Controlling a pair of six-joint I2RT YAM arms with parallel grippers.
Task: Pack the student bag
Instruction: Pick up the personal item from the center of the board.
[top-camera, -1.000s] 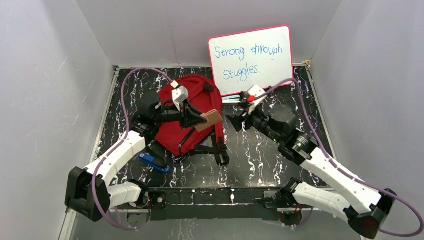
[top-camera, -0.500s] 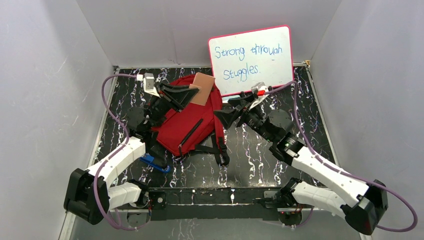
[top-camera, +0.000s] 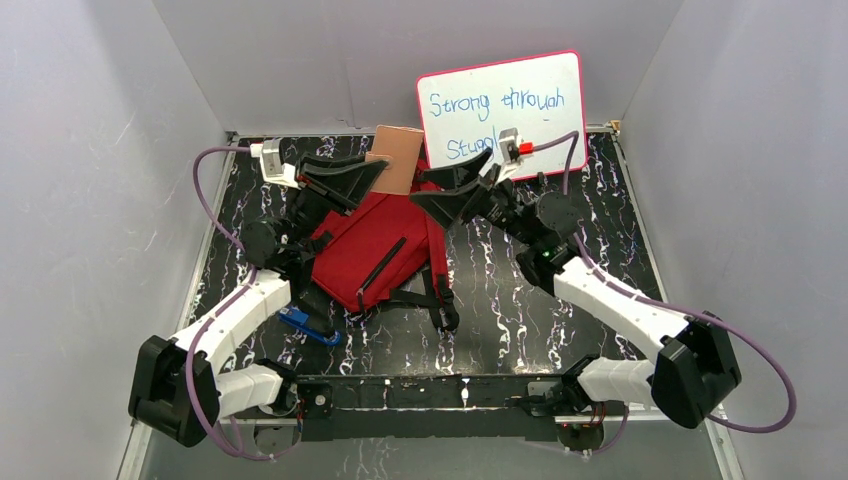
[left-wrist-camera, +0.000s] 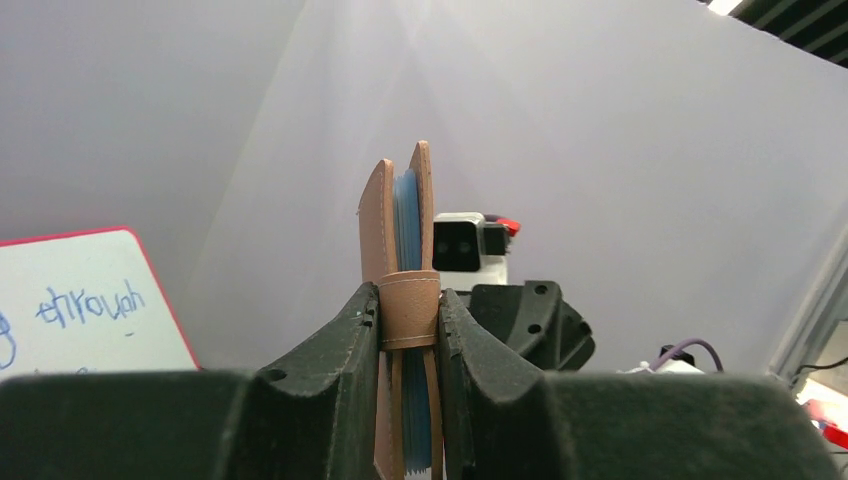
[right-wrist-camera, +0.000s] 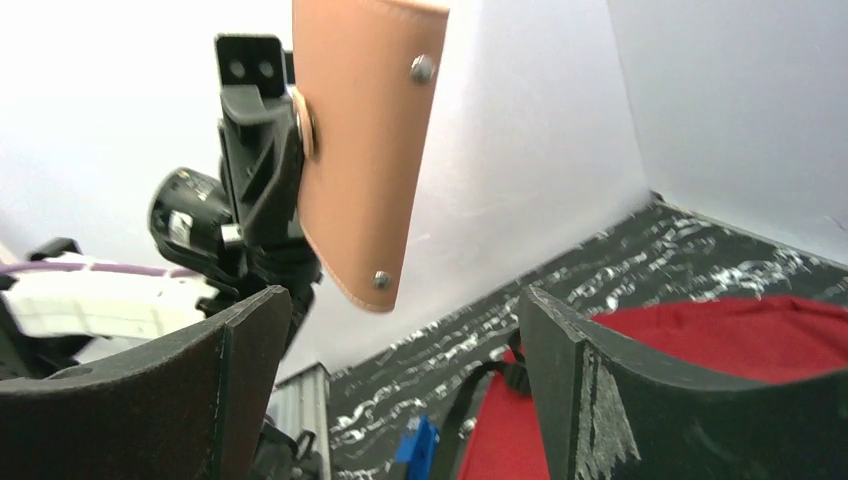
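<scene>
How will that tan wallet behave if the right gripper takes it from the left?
Probably fairly stiff: the wallet stands straight above the left gripper without sagging. Its covers splay around blue inserts, so a squeeze may compress it slightly. Smooth faces could slip.

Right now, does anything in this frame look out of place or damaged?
Nothing spilled or damaged. The tan wallet is in the air, clamped in the left claw over the student bag's far end, the open right claw beside it. A blue object lies on the table outside the bag.
</scene>
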